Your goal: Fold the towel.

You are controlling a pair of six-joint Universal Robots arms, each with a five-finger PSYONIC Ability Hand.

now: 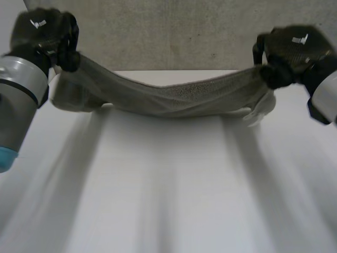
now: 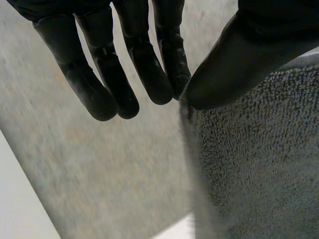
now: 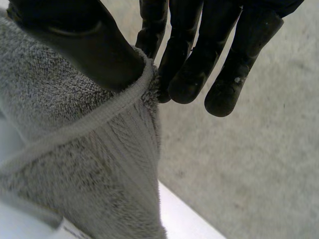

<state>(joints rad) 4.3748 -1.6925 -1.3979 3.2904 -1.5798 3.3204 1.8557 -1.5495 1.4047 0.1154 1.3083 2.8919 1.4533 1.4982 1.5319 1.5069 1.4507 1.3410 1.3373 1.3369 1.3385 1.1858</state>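
While both arms reach out over it, the wide white table (image 1: 168, 200) lies flat beneath them. Its far edge meets a grey speckled wall (image 1: 174, 37).

The long grey terry-cloth towel (image 1: 179, 97) is strung between the two hands over the far part of the table. It hangs open as a sheet that sags in the middle. One end hangs in a loose fold under the left hand, and the other trails a pale corner under the right hand. The lowest part of the sag hangs clear of the table.

The left arm (image 1: 18, 100), with its grey joint and light-blue cap, sits near the camera. The right arm (image 1: 324, 100) is at the opposite side.

The black left hand (image 1: 45, 34) is raised at the towel's left end. In its wrist view the thumb (image 2: 239, 59) presses the towel's edge against the nearest finger. The other fingers (image 2: 99, 84) hang straight and close together, clear of the cloth.

The black right hand (image 1: 289, 52) is raised at the towel's right end. In its wrist view the thumb (image 3: 94, 45) lies over the hemmed edge, pinching it against the fingers (image 3: 189, 74), which are held side by side.
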